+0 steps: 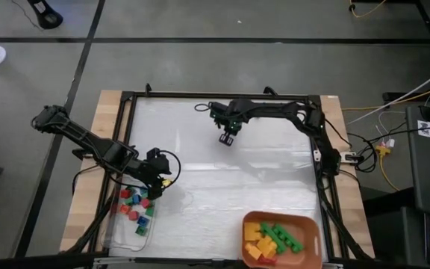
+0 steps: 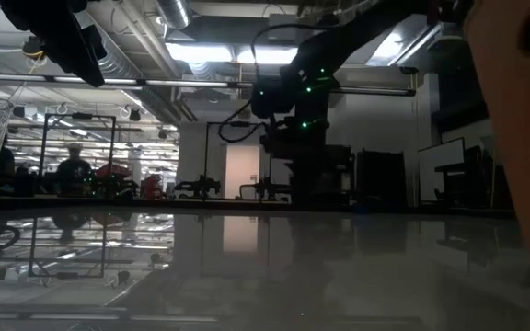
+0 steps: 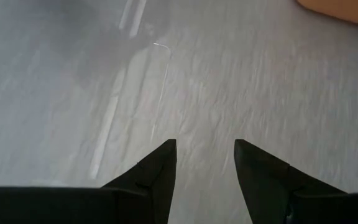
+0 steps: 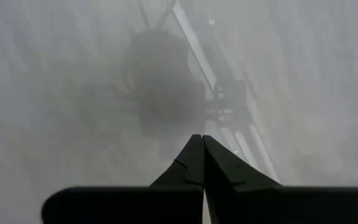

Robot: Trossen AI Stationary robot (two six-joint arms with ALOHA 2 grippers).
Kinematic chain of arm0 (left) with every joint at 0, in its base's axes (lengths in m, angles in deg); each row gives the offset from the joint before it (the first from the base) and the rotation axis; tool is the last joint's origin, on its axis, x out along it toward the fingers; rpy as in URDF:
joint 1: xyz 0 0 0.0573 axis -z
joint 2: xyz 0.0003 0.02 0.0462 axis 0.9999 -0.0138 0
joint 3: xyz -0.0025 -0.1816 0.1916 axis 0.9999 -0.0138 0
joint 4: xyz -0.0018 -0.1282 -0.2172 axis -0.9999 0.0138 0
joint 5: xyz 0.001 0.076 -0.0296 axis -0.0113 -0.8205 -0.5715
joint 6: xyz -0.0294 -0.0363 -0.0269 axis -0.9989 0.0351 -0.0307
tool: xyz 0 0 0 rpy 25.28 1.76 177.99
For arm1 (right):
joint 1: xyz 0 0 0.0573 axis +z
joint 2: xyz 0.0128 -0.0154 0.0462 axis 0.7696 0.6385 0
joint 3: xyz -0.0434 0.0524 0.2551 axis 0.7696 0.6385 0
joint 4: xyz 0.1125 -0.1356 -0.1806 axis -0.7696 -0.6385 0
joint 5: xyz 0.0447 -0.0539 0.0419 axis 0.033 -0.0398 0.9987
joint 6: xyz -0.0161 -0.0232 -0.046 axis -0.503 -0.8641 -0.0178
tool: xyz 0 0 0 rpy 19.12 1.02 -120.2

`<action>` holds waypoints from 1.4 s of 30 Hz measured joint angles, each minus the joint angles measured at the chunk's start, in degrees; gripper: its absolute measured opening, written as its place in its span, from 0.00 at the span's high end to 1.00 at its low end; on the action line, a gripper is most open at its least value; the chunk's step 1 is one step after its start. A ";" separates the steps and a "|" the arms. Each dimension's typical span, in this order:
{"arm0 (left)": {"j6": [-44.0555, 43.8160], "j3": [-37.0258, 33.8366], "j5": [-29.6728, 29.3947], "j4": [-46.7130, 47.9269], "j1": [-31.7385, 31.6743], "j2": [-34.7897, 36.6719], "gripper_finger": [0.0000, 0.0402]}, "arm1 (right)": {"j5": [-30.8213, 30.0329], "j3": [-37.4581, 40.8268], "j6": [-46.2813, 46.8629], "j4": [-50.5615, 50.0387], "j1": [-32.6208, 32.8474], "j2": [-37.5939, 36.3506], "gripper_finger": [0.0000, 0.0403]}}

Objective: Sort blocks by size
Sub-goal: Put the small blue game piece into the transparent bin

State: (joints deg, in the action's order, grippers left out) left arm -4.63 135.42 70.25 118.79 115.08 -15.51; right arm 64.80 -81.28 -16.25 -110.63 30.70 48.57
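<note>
Small blocks in red, blue and green lie in a clear tray (image 1: 135, 213) at the table's near left. Longer green and yellow blocks lie in an orange tray (image 1: 284, 239) at the near right. My left gripper (image 3: 205, 152) is open and empty, high above the table beside the clear tray's far end (image 1: 157, 187). My right gripper (image 4: 202, 144) is shut and empty, raised over the table's far middle (image 1: 227, 137).
A black frame (image 1: 222, 96) borders the white table surface. The table's middle is bare white surface. A corner of the orange tray shows in the left wrist view (image 3: 344, 7). People and racks stand in the room beyond the table.
</note>
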 joint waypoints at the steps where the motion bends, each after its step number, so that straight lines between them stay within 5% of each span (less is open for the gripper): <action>1: 0.00 0.00 0.00 -0.01 0.00 0.02 0.63 | 0.00 0.00 -0.13 -0.20 -0.68 0.00 1.00; 9: 0.00 0.00 -0.02 -0.01 0.00 0.02 0.63 | 0.22 0.00 -0.10 -1.62 -5.80 0.00 1.00; 18: 0.00 0.00 0.00 -0.04 0.00 0.02 0.63 | 10.00 0.00 -0.15 -1.47 -6.18 -3.63 1.00; 31: 0.00 0.00 0.00 -0.06 0.00 0.02 0.63 | -5.47 -0.07 -0.15 -15.94 -8.22 -11.96 1.00; 42: 0.00 -0.02 0.00 -0.06 0.00 0.02 0.63 | -0.78 -0.02 -8.09 -19.02 -18.37 -11.52 1.00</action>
State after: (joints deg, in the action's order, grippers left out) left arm -4.63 135.39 70.25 118.73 115.08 -15.49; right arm 64.02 -81.30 -24.35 -129.65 12.32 37.04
